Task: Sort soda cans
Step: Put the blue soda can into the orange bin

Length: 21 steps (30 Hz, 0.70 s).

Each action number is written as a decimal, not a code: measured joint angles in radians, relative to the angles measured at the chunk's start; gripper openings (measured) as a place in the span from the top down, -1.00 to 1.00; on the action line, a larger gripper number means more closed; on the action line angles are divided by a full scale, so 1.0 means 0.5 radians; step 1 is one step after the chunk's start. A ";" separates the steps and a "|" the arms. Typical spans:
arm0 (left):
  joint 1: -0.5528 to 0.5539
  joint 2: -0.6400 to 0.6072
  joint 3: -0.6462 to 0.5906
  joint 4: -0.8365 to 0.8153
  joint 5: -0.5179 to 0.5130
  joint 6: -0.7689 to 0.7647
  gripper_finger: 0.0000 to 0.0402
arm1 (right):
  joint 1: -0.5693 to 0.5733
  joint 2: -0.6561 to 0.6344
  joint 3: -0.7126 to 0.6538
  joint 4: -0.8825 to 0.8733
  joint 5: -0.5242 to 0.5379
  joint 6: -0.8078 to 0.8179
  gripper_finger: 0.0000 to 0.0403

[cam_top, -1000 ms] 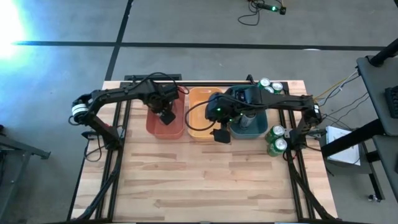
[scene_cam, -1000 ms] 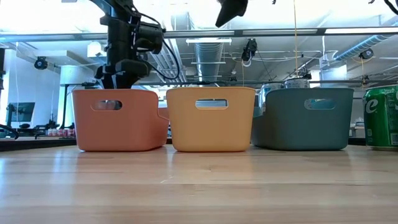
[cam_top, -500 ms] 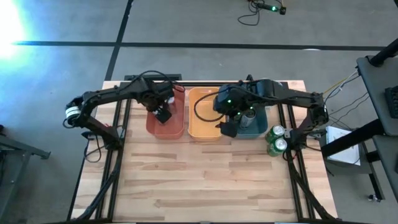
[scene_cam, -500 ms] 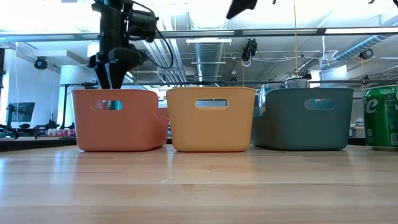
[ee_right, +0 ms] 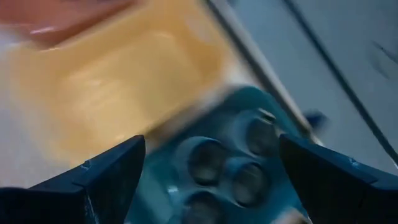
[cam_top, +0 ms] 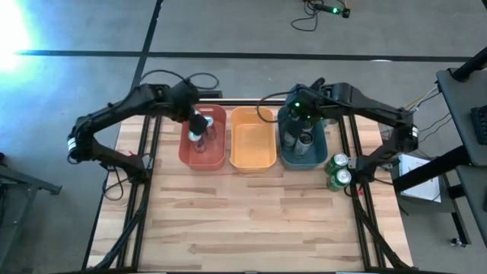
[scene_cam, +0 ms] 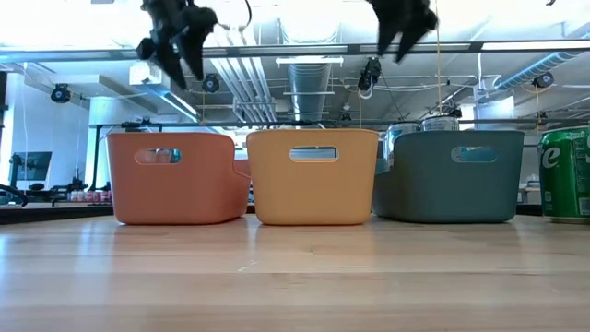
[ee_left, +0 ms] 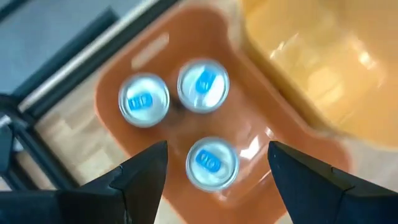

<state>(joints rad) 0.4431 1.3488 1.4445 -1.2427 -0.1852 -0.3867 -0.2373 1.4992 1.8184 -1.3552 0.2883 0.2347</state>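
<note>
Three soda cans with silver tops and blue tabs [ee_left: 204, 85] stand upright in the red bin [cam_top: 183, 149]. My left gripper [ee_left: 217, 183] hangs open above them, clear of the bin's rim [scene_cam: 175, 41]. Several dark grey cans [ee_right: 206, 160] stand in the teal bin [cam_top: 324, 152]. My right gripper [ee_right: 208, 186] is open high over that bin's left part [cam_top: 294, 122]. Two green cans [cam_top: 338, 169] stand on the table to the right of the teal bin. Between the fingers of either gripper there is nothing.
The orange bin [cam_top: 253, 144] between the other two has nothing in it. The three bins stand in a row along the table's far side. Bare wooden table [cam_top: 251, 221] stretches from the bins to the near edge.
My left gripper has risen out of the red bin and gone a little toward the far edge. My right gripper has swung from the orange bin's near side toward the table's right and far edges, to above the teal bin.
</note>
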 joint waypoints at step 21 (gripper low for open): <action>-0.004 -0.366 0.156 0.712 0.007 0.163 -0.30 | -0.081 -0.783 -1.171 0.022 0.691 1.904 -0.81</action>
<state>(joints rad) 0.4412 1.1660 1.5227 -0.8866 -0.1818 -0.3050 -0.2779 1.1077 1.2330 -1.3443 0.6340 1.1868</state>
